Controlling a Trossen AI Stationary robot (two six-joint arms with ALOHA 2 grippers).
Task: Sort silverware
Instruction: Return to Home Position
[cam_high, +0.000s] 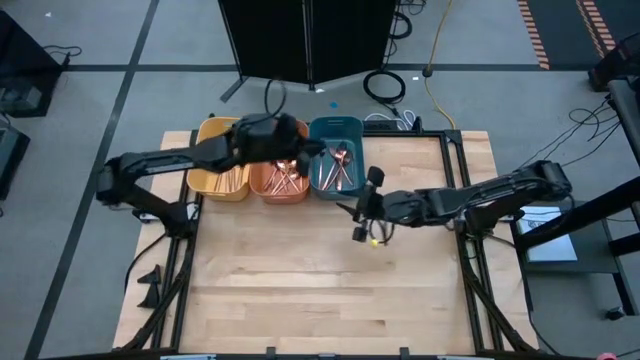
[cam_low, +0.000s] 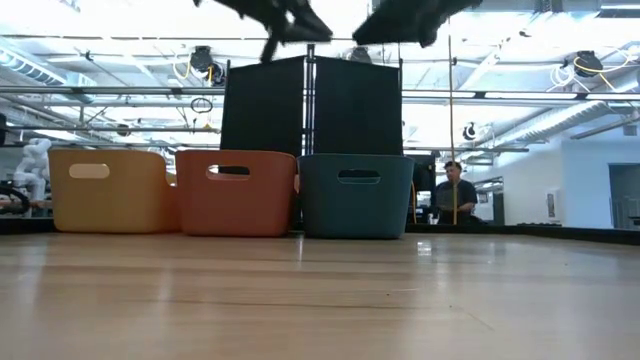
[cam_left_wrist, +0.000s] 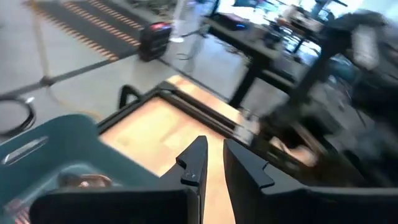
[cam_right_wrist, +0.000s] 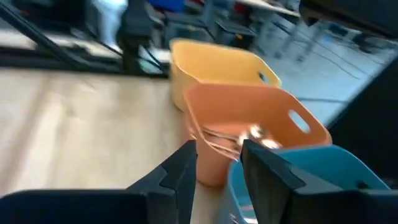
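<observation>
The left end effector (cam_left_wrist: 214, 145) hangs over the row of three plastic bins at the far edge of the light wooden table (cam_high: 300, 290), about where the orange rectangular plastic bin (cam_high: 280, 180) meets the teal rectangular plastic bin (cam_high: 335, 160). Its dark arm reaches in from the table's left side. The two fingers stand a narrow gap apart with nothing between them.

The right end effector (cam_right_wrist: 217, 144) is stretched out high over bare wood just in front of the teal bin and points toward the bins. Its fingers are moderately parted and hold nothing.

The slim copper-coloured metal silverware (cam_high: 287, 178) lies crossed in a heap inside the orange bin, and more of it lies in the teal bin. The yellow rectangular plastic bin (cam_high: 222, 165) is touching the orange one on the left (the left arm covers much of it, but thin light-coloured sticks show inside its front part).

A black metal frame (cam_high: 462, 170) edges the table. Behind the bins stands a tall black panel (cam_low: 310, 100). The grey tiled floor (cam_high: 80, 300) carries loose cables. Far back in the bright, open workshop a person (cam_low: 455, 192) sits.
</observation>
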